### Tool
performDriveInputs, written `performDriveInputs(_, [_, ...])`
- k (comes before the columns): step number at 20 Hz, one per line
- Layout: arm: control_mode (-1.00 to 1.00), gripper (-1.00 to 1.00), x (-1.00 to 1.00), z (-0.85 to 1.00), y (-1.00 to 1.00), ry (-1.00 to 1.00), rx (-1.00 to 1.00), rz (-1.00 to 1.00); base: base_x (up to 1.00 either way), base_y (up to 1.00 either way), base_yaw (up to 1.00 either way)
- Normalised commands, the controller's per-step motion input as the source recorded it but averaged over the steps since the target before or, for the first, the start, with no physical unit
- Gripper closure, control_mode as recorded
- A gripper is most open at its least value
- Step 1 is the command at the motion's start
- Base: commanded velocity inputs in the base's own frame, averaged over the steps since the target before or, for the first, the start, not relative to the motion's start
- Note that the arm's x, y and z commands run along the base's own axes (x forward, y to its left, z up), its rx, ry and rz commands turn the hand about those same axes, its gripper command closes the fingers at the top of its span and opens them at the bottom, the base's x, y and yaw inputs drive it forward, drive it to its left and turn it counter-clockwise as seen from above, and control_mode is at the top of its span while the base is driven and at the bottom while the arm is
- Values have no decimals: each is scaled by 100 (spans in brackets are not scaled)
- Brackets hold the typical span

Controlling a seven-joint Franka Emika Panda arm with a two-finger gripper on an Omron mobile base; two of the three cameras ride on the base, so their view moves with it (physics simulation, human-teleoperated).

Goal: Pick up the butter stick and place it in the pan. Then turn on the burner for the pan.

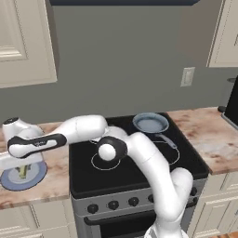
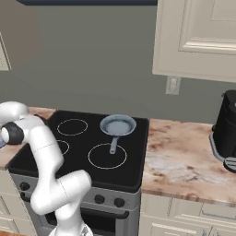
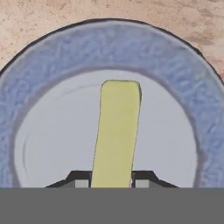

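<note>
Kitchen counter at the lower left of the left base view carries a blue plate point(image 1: 39, 174) with the butter stick point(image 3: 116, 131) lying on it, the gripper point(image 3: 111, 179) straddling its near end, one fingertip on each side, apparently clamping it. Long axis: bottom to top of the hand view, slightly tilted. Risk: gripped this close to the end, the stick may pivot or slip out during transfer to the pan point(image 1: 150, 123).

The light is soft and even, with no glare on the glossy black glass stovetop point(image 1: 135, 172) and only faint shading under the cream wall cabinets point(image 2: 198, 37) against the flat grey back wall point(image 1: 121, 60). All of it looks slightly blurry and low in detail. Up close, the mottled blue rim of the round plate point(image 3: 183, 74) is grainy, its edges soft.
</note>
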Motion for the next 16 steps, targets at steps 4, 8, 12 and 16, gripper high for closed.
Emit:
performDriveInputs(4, [-100, 100, -27, 30, -50, -1, 1, 2, 0, 0, 0])
performDriveInputs(8, [-100, 100, -33, 22, -73, -3, 6, 1, 0, 0, 0])
performDriveInputs(12, [-100, 100, -26, 11, -85, -9, 11, 0, 0, 0, 0])
performDriveInputs(16, [-100, 100, -4, 2, -85, -7, 13, 0, 0, 0, 0])
